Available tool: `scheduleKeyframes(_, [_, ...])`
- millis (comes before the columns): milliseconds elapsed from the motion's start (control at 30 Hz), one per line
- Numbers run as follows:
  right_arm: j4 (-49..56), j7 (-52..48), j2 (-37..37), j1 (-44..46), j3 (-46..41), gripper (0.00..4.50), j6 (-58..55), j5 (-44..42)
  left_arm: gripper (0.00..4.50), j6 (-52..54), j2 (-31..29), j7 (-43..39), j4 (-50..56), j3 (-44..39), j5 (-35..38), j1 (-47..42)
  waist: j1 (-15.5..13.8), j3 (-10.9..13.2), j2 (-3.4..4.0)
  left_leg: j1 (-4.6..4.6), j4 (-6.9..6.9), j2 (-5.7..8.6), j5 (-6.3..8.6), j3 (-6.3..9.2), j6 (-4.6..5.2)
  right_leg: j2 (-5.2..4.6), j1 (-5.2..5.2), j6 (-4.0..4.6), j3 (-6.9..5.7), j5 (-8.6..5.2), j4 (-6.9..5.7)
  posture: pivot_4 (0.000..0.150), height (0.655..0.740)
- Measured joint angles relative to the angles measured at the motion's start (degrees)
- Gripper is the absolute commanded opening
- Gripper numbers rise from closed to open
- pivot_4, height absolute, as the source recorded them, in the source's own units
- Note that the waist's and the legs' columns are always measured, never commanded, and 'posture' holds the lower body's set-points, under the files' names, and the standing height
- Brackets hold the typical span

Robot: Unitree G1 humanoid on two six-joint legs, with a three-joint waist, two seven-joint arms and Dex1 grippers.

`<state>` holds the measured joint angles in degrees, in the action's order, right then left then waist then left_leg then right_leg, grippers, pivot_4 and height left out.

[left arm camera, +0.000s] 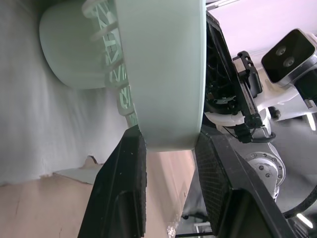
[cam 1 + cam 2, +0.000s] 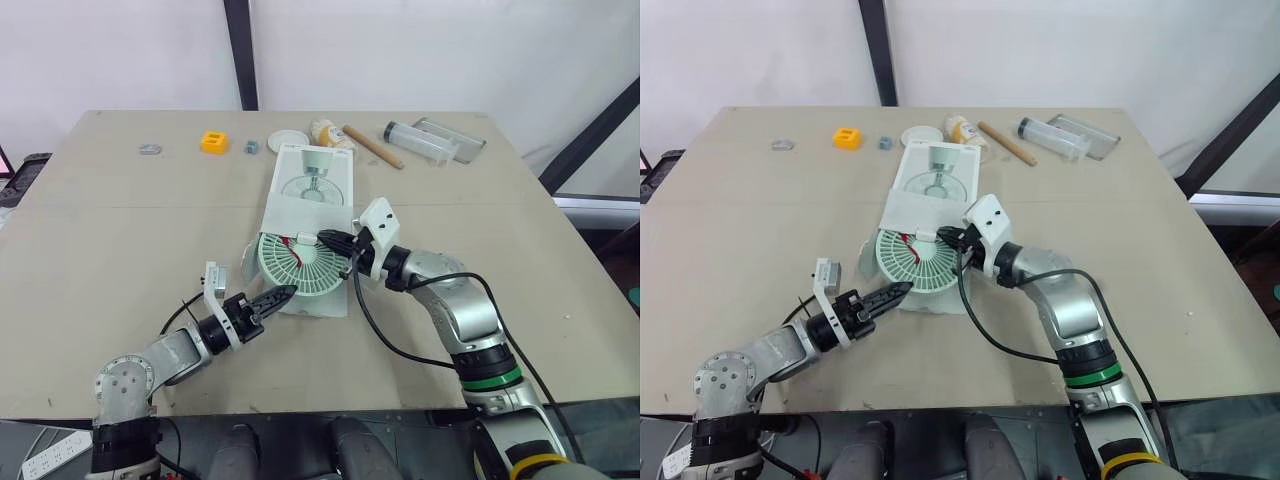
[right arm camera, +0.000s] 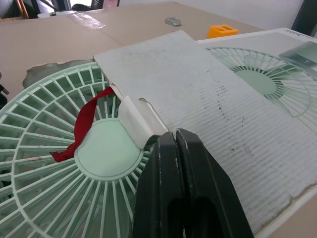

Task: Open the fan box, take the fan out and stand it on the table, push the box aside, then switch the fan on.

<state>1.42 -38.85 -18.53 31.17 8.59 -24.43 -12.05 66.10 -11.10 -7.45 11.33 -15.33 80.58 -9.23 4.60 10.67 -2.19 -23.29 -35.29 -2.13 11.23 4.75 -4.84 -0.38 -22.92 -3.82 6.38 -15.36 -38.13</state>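
Step two, taking the fan out, looks to be in hand. Box (image 2: 315,178) lies flat on the counter (image 2: 120,230) with its near flap (image 2: 305,215) folded open. Fan (image 2: 300,262) lies face up, most of its round grille out past the flap and its far part under it. Left pincer (image 2: 288,292) has its fingers (image 1: 124,188) either side of the fan's near-left rim, closed onto it. Right pincer (image 2: 325,238) has its fingers pressed together, tips by a white tab (image 3: 136,121) at the flap's edge; whether it nips that tab I cannot tell. A red strap (image 3: 81,124) lies across the grille

Next move, as I judge it, calls for drawing the fan clear toward the near edge without dragging the box along, then tipping it upright on bare counter. A one-sided rim hold may let it swing, so the right pincer would do well to steady it

No brand or writing can be read; the box top bears only a drawing of a fan
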Motion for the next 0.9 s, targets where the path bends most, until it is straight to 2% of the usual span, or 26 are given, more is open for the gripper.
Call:
scheduleKeyframes(233, [0.0,0.0,0.0,0.0,0.0,0.0,0.0,0.0,0.99,-0.9,-0.8,0.9,1.0,0.9,1.5,1.2,0.0,0.0,0.0,0.0,0.0,0.0,0.0,0.0,0.0,0.0,0.0,0.01,0.0,0.0,0.0,0.15,0.74])
scheduleKeyframes(300, [0.0,0.0,0.1,0.0,0.0,0.0,0.0,0.0,2.01,-1.1,-1.0,1.0,1.0,1.2,1.7,1.3,0.0,0.0,0.0,0.0,0.0,0.0,0.0,0.0,0.0,0.0,0.0,0.01,0.0,-0.01,0.0,0.15,0.74])
scheduleKeyframes(400, [0.0,-0.1,0.2,-0.1,0.1,0.0,0.0,0.0,2.75,-1.0,-1.6,1.9,1.1,2.3,1.9,2.1,0.0,0.0,0.01,-0.01,0.0,0.01,0.0,-0.01,0.0,-0.01,-0.01,0.01,0.01,-0.01,0.0,0.15,0.74])
scheduleKeyframes(500, [0.0,-0.2,0.2,-0.1,0.1,0.0,0.0,0.0,4.14,-1.0,-2.0,2.3,1.1,3.0,2.4,2.4,0.0,0.0,0.01,-0.01,0.0,0.01,0.0,-0.01,0.0,-0.01,-0.01,0.01,0.0,0.0,0.0,0.15,0.74])
scheduleKeyframes(533, [0.0,-0.2,0.2,-0.1,0.1,0.0,0.0,0.0,4.32,-0.9,-2.3,2.4,1.2,3.3,2.6,2.5,0.0,0.0,0.01,0.0,0.0,0.0,0.0,-0.01,0.0,-0.01,-0.01,0.01,0.0,0.0,0.0,0.15,0.74])
scheduleKeyframes(633, [-0.1,-0.2,0.3,-0.1,0.1,0.0,0.1,0.0,4.42,-0.6,-5.7,1.9,2.1,3.7,3.1,4.0,0.0,0.0,0.01,-0.01,0.0,0.0,0.0,-0.01,0.0,-0.01,-0.04,0.03,0.01,0.0,0.0,0.15,0.74])
scheduleKeyframes(900, [-0.1,-0.2,0.5,-0.4,0.1,0.0,0.7,0.0,4.42,-2.7,-8.9,0.9,2.7,1.0,5.7,4.7,0.0,0.0,0.01,-0.04,0.01,0.0,0.0,-0.03,0.0,-0.03,-0.08,0.05,0.01,-0.01,0.0,0.15,0.74])
